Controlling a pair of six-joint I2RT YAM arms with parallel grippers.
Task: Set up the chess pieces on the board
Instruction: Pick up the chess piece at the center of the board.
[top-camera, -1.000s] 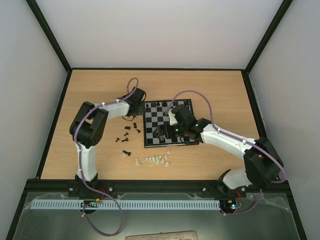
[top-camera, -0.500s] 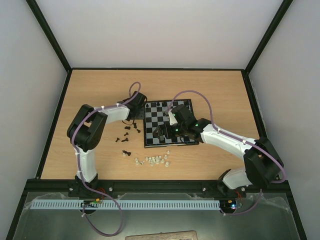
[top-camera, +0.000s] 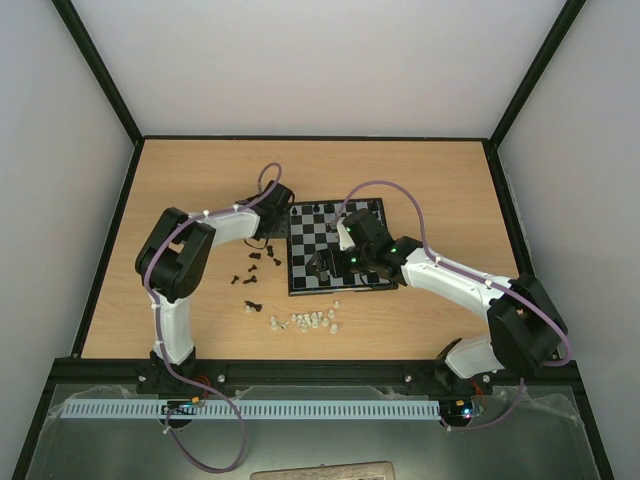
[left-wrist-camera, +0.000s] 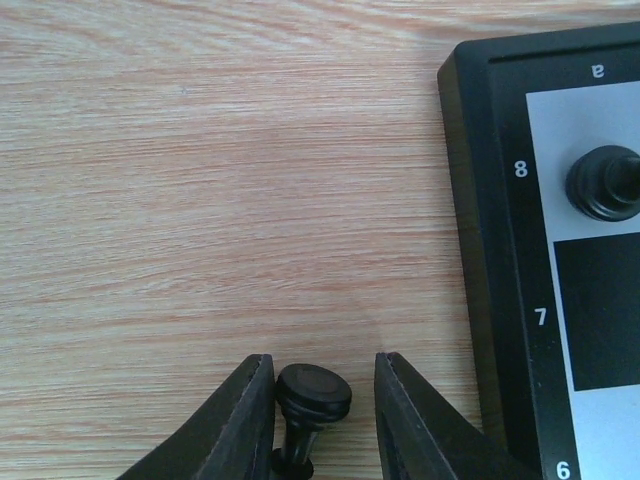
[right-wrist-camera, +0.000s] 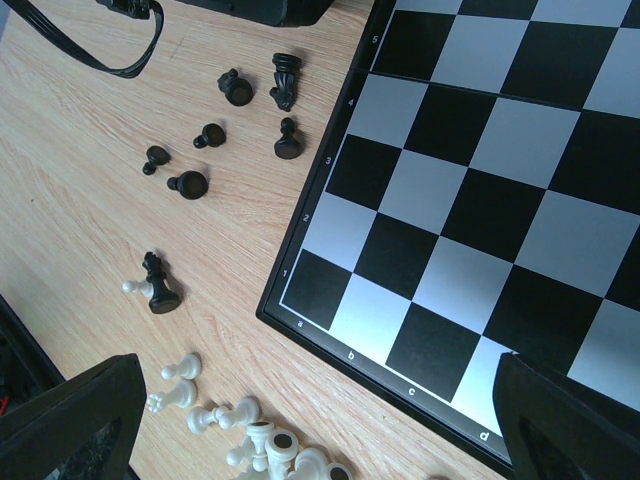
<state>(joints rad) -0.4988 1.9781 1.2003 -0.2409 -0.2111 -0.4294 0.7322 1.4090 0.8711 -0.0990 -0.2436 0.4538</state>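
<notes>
– While a black pawn (left-wrist-camera: 313, 393) is bracketed by the narrowed left gripper (left-wrist-camera: 323, 362), a gap is seen beside one finger.
– The board (left-wrist-camera: 468, 200) is found at two o'clock; the right gripper (right-wrist-camera: 320, 405) is spread wide above it.

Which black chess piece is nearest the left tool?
The round-headed black piece between the fingers of the left tool, on the table beside the board. The other black piece sits on a board square.

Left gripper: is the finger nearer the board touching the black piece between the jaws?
Apart. The left wrist view shows a strip of table between the black piece and the finger nearer the board.
</notes>
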